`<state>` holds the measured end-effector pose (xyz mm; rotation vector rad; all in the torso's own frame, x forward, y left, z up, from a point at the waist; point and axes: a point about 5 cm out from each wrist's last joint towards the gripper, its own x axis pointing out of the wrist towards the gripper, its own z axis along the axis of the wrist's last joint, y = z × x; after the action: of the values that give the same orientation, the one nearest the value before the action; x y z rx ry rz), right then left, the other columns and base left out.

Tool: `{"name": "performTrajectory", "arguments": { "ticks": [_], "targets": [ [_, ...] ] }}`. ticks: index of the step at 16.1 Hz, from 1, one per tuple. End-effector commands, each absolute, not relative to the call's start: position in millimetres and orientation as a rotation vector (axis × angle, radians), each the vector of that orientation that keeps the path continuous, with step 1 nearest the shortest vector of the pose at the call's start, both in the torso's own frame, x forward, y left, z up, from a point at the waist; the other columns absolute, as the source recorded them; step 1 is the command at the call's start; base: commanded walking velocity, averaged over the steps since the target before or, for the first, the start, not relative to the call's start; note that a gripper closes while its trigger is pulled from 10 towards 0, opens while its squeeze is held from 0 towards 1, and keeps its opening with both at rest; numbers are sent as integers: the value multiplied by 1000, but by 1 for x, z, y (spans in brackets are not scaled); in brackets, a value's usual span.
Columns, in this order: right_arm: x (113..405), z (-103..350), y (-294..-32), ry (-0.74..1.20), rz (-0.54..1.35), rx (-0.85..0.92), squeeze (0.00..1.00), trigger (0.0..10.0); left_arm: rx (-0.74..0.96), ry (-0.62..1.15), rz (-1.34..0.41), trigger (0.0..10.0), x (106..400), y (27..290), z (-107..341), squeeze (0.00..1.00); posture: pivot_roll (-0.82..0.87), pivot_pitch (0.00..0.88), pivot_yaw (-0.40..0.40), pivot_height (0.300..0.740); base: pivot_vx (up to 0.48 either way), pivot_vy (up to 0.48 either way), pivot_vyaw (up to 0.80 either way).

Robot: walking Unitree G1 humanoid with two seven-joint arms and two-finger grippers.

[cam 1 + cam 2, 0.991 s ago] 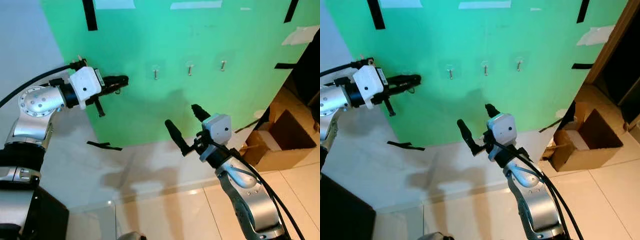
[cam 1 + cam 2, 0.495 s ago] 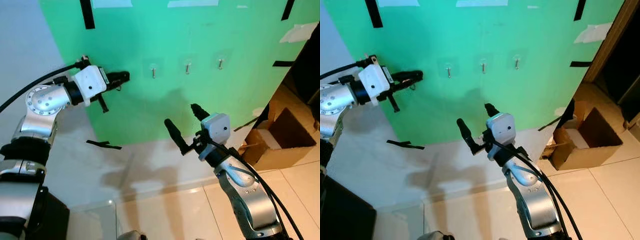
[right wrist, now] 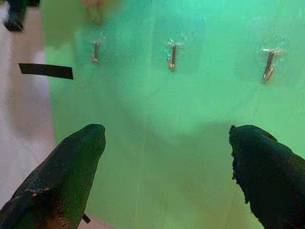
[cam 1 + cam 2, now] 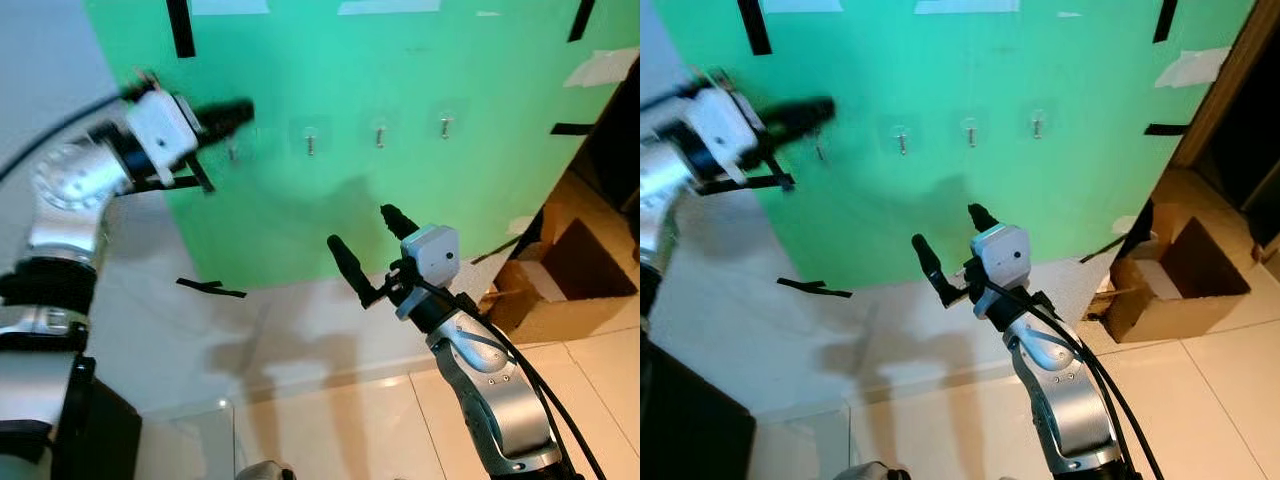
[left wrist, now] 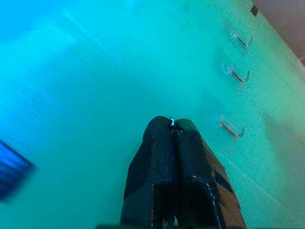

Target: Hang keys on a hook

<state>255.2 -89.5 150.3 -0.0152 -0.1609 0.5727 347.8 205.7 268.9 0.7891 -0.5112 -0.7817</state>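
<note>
Clearly your left claw [image 5: 172, 131] pinches the small, light, stiff keys [image 4: 232, 152] by the ring; right claw [image 4: 366, 252] gapes wide, empty.

Four hooks [image 4: 378, 135] sit in a row on the wall panel [image 4: 480, 150]; a cardboard box [image 4: 565, 270] stands at its lower right.

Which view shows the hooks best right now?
The right wrist view: three of the four hooks sit large and frontal on the green board, between the open right tool. The eye views show them small; the left wrist view shows them slanted beyond the shut left tool.
</note>
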Motion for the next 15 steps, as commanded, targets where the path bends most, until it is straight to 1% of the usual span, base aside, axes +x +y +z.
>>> {"name": "performTrajectory", "arguments": {
  "ticks": [1, 2, 5, 10, 11, 15],
  "targets": [
    [256, 152, -88, -178, 576, -20, 0, 10000, 838, -520, -789, 10000, 344, 206, 268, 0, -4, 0, 62, 740, 0, 0, 0],
    [256, 152, -88, -179, 575, -20, 0, 10000, 846, -529, -784, 10000, 342, 206, 269, 0, -5, 0, 64, 740, 0, 0, 0],
    [255, 151, -87, -176, 577, -14, 0, 10000, 791, -572, -721, 10000, 339, 204, 269, 0, 6, 0, 54, 740, 0, 0, 0],
    [257, 151, -87, -179, 577, -16, 0, 10000, 761, -554, -700, 10000, 342, 194, 250, 0, 4, 0, 57, 740, 0, 0, 0],
    [257, 151, -87, -179, 576, -16, 0, 10000, 736, -541, -679, 10000, 344, 192, 245, 0, 2, 0, 60, 740, 0, 0, 0],
    [258, 152, -88, -182, 569, -17, 0, 10000, 736, -553, -585, 10000, 347, 190, 237, 0, -4, 0, 64, 740, 0, 0, 0]
  ]
}}
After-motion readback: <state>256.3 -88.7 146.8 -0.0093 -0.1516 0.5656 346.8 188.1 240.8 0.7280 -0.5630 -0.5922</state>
